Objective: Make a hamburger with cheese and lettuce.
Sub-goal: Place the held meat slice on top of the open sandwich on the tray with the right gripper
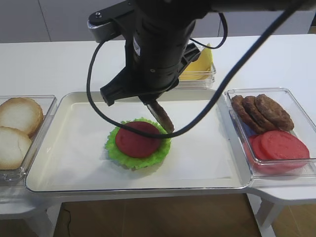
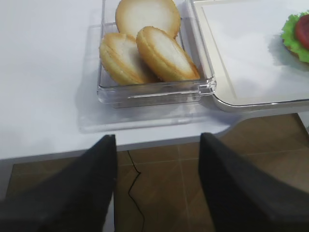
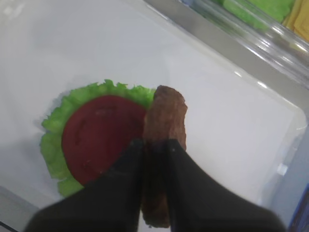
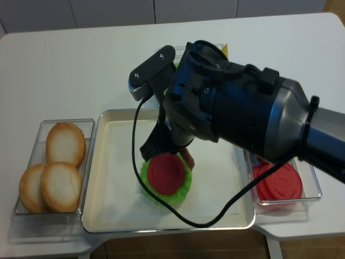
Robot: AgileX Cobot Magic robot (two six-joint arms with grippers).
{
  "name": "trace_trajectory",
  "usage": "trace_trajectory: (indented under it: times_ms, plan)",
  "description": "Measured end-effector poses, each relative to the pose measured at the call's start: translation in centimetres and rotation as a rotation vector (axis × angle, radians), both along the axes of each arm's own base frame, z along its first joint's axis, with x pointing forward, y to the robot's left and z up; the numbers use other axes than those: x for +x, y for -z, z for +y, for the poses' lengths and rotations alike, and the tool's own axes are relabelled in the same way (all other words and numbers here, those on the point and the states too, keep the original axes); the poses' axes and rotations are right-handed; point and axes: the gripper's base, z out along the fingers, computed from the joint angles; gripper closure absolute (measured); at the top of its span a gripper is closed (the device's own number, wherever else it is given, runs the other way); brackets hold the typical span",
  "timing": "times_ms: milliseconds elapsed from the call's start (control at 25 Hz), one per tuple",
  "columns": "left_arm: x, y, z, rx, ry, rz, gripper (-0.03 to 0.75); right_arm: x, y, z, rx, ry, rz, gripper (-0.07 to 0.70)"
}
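My right arm [image 4: 242, 116] fills the middle of the scene, bent down over the big white tray [image 1: 74, 163], wrist pointing at the near-centre. The right gripper [image 3: 155, 145] is pinching a brown meat patty [image 3: 164, 121] edge-on, jaws clamped tight on it, holding it tilted right at the far-right rim of the hamburger stack [image 1: 138, 143]. That stack sits mid-tray: a red tomato disc [image 1: 138, 139] on frilly green lettuce [image 1: 114, 148]. The left gripper [image 2: 157, 159] hangs off the near-left table edge, fingers spread wide, holding nothing. The left bin [image 2: 149, 92] holds three pale bun halves [image 2: 166, 53]. The right bin [image 1: 301, 113] holds brown patties [image 1: 261, 112] at the far end and tomato slices [image 1: 279, 145] at the near end. The far bin [image 1: 197, 76] shows yellow cheese [image 1: 202, 61].
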Motion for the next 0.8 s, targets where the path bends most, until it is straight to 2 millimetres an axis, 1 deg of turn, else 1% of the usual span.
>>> trace_trajectory:
  times_ms: [200, 480, 800]
  plan:
    - [0.0, 0.0, 0.0, 0.0, 0.0, 0.0, 0.314, 0.0, 0.1, 0.3, 0.025, -0.003, 0.004, 0.515]
    - [0.0, 0.0, 0.0, 0.0, 0.0, 0.0, 0.314, 0.2, 1.0, 0.8, 0.018, -0.007, 0.018, 0.515]
    - [0.0, 0.0, 0.0, 0.0, 0.0, 0.0, 0.314, 0.2, 0.9, 0.9, 0.027, -0.005, 0.022, 0.515]
